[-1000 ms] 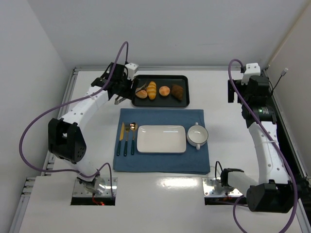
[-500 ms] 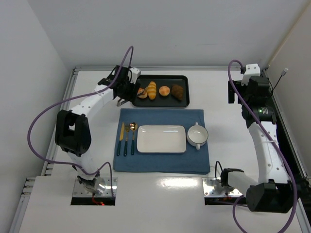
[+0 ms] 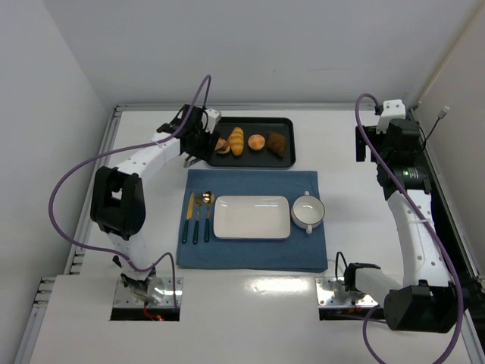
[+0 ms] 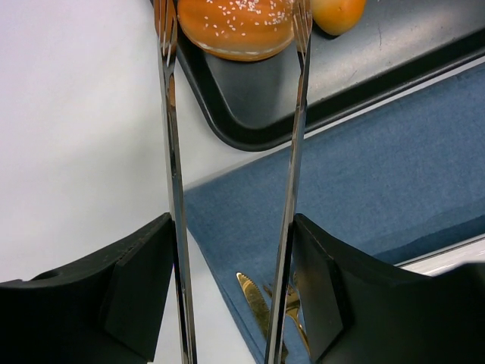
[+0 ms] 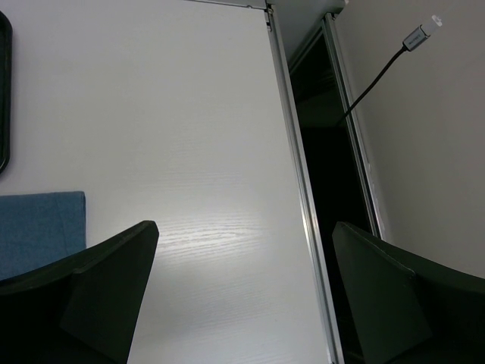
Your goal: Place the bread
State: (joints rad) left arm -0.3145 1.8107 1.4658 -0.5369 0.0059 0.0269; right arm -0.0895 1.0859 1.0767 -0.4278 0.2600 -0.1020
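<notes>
White left arm (image 3: pixel 145 157) and right arm (image 3: pixel 414 227), black joints, looping purple cables (image 3: pixel 54 205), black claw fingers (image 4: pixel 140 292), seemingly matte plastic.

Bright even overhead light, soft shadows; glare patch on table (image 3: pixel 267 285); wrist-view foregrounds blurred.

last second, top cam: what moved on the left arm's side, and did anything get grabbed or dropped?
The left arm folded upward, and the left gripper carried its tongs slightly right. The tips now flank the sesame bun at the left end of the tray; a squeeze can't be confirmed. Nothing was dropped. The small oval bun, plate, cup, cutlery and right arm stayed put.
</notes>
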